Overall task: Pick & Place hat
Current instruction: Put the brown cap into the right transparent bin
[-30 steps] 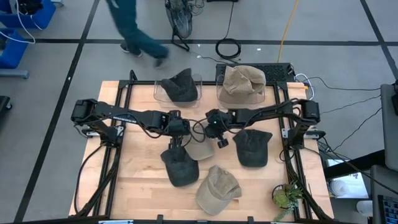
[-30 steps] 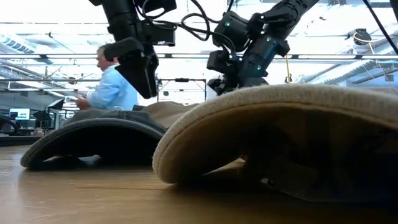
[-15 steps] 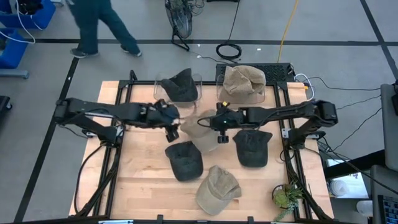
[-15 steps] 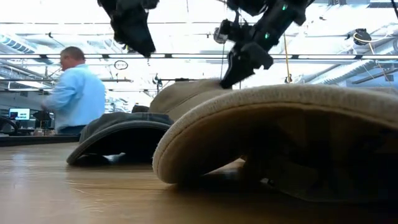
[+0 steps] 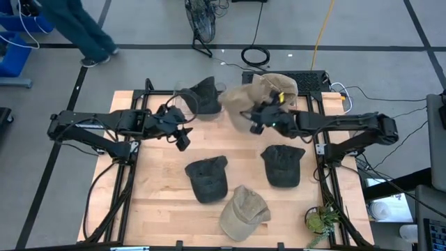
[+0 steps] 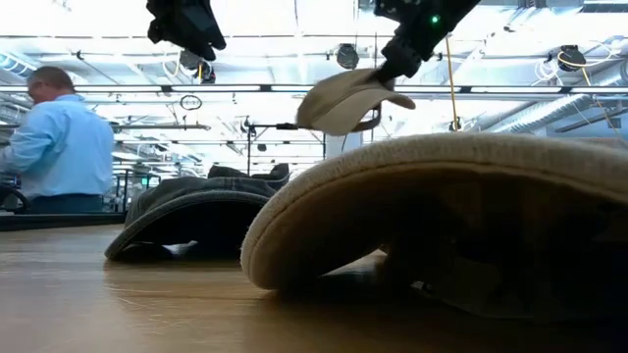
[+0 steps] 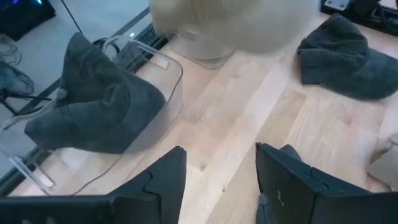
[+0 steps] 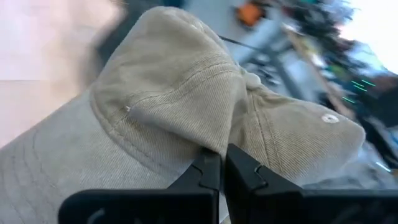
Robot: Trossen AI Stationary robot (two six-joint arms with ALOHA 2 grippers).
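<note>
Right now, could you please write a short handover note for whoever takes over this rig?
Right end effector: shut on a tan hat, held in the air by the far bins.
Left end effector: open, empty, over the table near the clear bin.
Done: one dark hat sits in the clear bin, one tan hat in the far right bin.
Left: place the carried hat; two dark hats and one tan hat lie on the table.
</note>
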